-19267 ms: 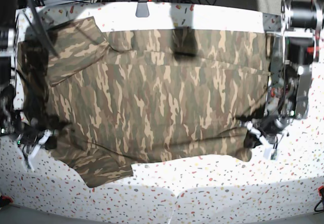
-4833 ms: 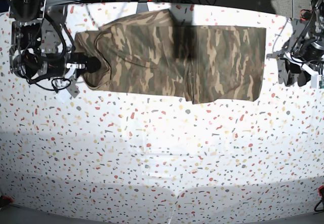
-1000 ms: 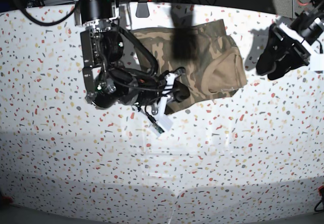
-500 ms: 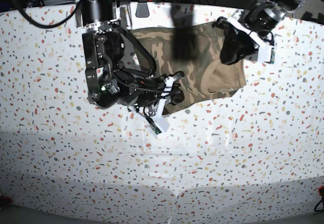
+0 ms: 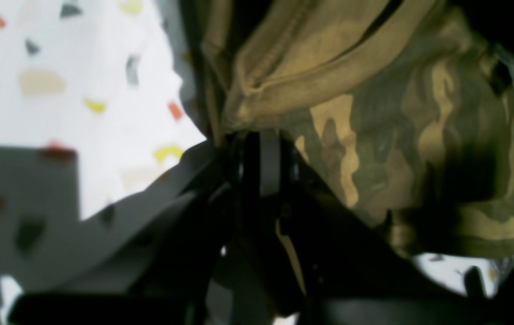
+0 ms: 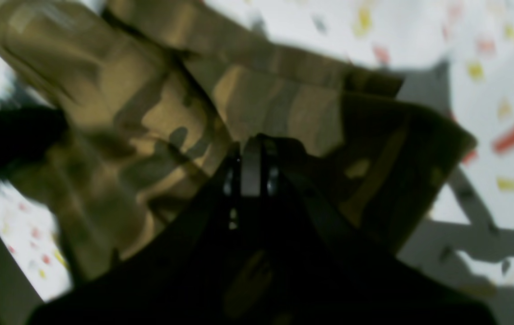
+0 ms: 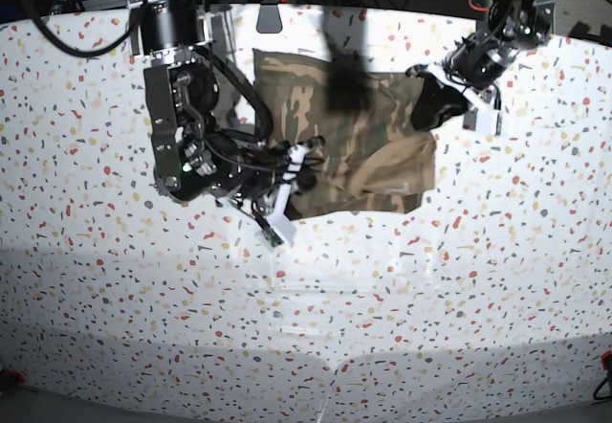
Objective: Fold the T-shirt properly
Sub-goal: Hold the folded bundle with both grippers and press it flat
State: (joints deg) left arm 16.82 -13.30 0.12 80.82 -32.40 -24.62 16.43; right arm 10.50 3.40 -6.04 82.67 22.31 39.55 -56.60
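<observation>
Since half a second ago my left gripper (image 7: 427, 109) has dropped onto the T-shirt's (image 7: 359, 150) near left corner — its jaws now pinch the cloth. My right gripper (image 7: 304, 163) stays pressed together on the far right edge. Half folded, the shirt lies on the speckled table (image 7: 382, 299), toward its near side.

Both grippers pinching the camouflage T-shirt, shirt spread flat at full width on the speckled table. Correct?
Not quite. The olive, brown and tan camouflage cloth T-shirt is not spread at full width: the base view shows it folded into a compact bundle on the white speckled table. The rest holds: the left gripper and right gripper each pinch its cloth.
</observation>
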